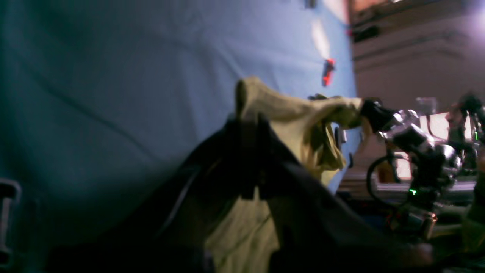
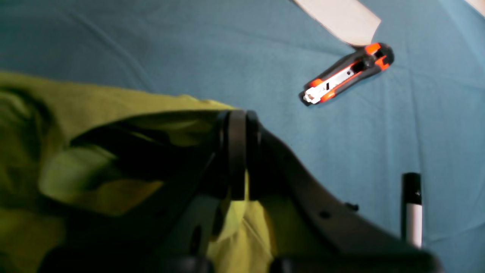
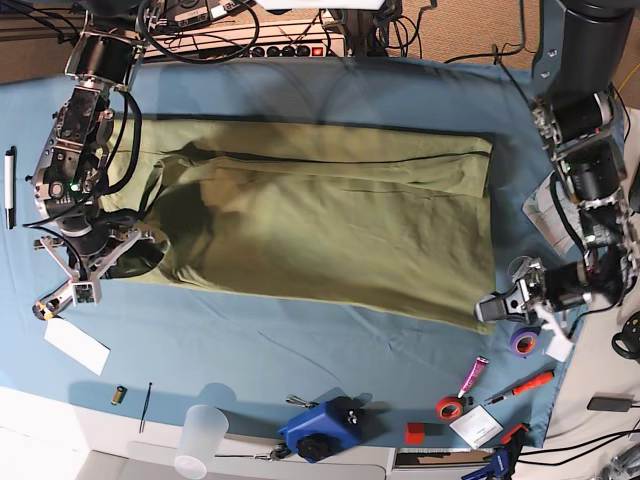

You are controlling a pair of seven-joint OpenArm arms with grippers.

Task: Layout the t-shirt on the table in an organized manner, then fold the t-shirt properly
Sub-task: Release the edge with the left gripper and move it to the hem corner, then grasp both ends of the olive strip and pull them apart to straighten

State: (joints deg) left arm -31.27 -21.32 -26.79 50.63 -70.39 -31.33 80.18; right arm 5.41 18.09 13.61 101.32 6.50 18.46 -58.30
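The olive-green t-shirt (image 3: 320, 225) lies spread wide across the teal-blue table (image 3: 300, 330), with folds along its far side. My left gripper (image 3: 492, 307) is shut on the shirt's near right corner; in the left wrist view its dark fingers (image 1: 246, 129) pinch the t-shirt (image 1: 288, 110). My right gripper (image 3: 133, 252) is shut on the near left corner. In the right wrist view the fingers (image 2: 237, 151) clamp bunched t-shirt cloth (image 2: 94, 110). The cloth hangs stretched between the two grippers.
An orange-black utility knife (image 2: 346, 74), a marker (image 2: 411, 208) and a white card (image 2: 341, 19) lie by my right gripper. Tape rolls (image 3: 523, 342), a red tool (image 3: 530, 383), a blue device (image 3: 320, 430) and a clear cup (image 3: 200, 435) line the near edge.
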